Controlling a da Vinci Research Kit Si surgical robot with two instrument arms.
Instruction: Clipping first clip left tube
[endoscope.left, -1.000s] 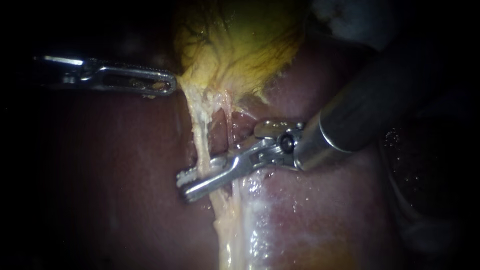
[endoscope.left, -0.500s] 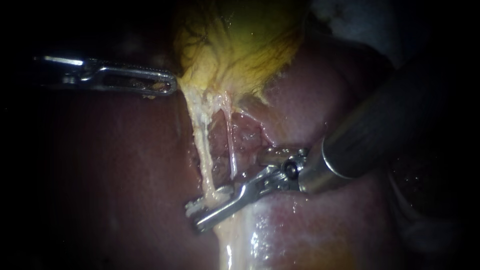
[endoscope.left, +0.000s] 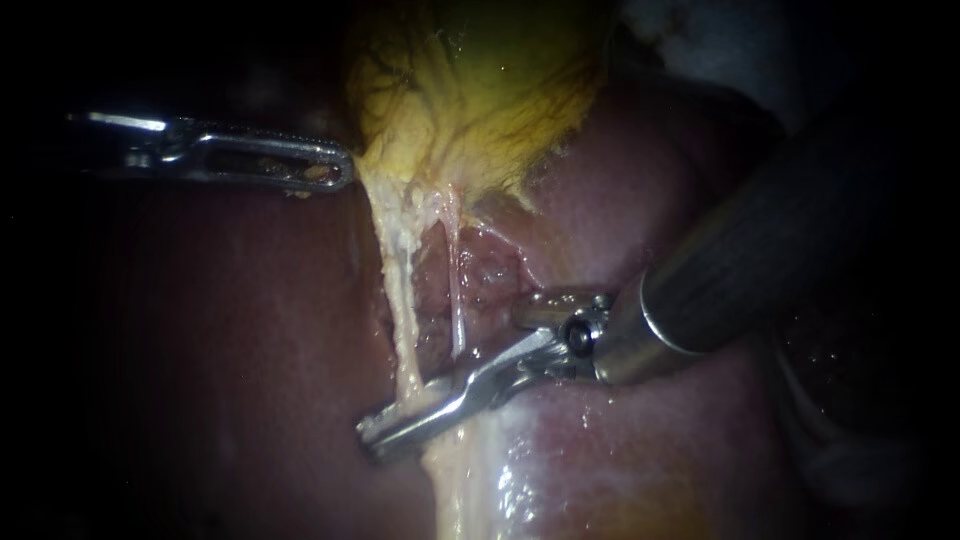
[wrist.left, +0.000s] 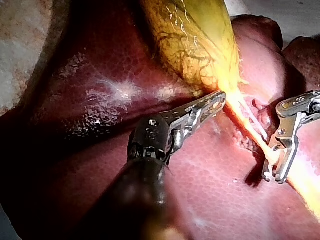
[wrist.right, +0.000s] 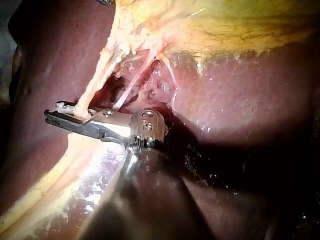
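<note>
Endoscope view: my left instrument (endoscope.left: 335, 170) comes in level from 9 o'clock, high in the scene, its slotted jaws closed together on the lower edge of the yellow gallbladder (endoscope.left: 470, 90), which sits at 12 o'clock. My right instrument (endoscope.left: 378, 430) enters from 3 o'clock on a thick dark shaft, its wrist bent so the jaws slant down toward 8 o'clock. These jaws are open around the left tube (endoscope.left: 398, 300), the thicker pale strand running from the gallbladder toward 6 o'clock, and they surround it low on its length. The thin right tube (endoscope.left: 456, 290) hangs just beside it, on the shaft side, and passes behind the jaws. Bare dark liver (endoscope.left: 250, 330) spreads from 7 to 10 o'clock of the open jaws, well apart from the left instrument. The right wrist view shows the right instrument (wrist.right: 57, 114) with the left tube (wrist.right: 95, 85) lying between the open jaws near the tips, which just overshoot the strand.
</note>
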